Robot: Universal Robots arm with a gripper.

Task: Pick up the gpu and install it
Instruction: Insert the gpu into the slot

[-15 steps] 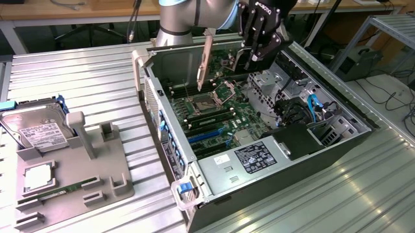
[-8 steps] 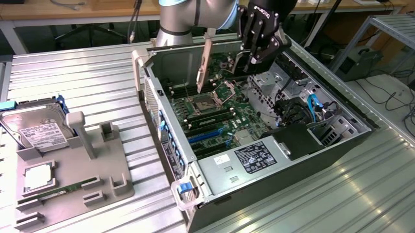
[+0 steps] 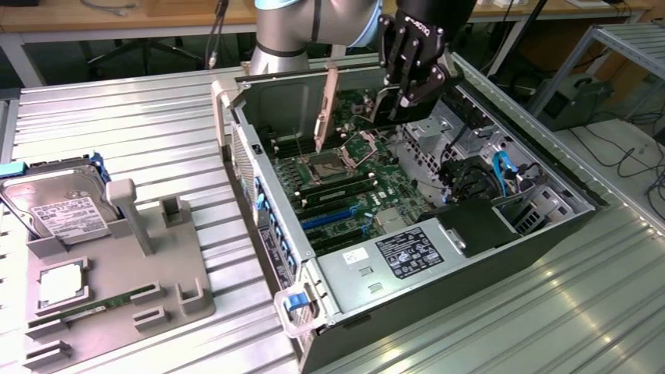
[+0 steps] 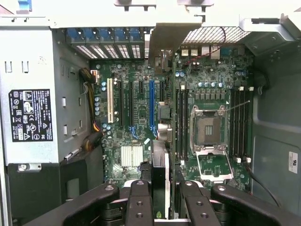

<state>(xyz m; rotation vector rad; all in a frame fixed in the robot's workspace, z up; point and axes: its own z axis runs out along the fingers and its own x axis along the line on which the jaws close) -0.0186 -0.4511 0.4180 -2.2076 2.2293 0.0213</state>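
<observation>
A ribbed metal bench carries an open computer case at its middle. A grey parts holder lies near its edge on the exterior view's left.

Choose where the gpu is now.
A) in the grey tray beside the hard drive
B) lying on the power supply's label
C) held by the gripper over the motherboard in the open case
C: the gripper clamps the gpu edge-on above the motherboard.

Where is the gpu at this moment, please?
The gpu is held in the gripper over the open computer case, above the motherboard; its pale bracket hangs toward the exterior view's left of the gripper.
</observation>
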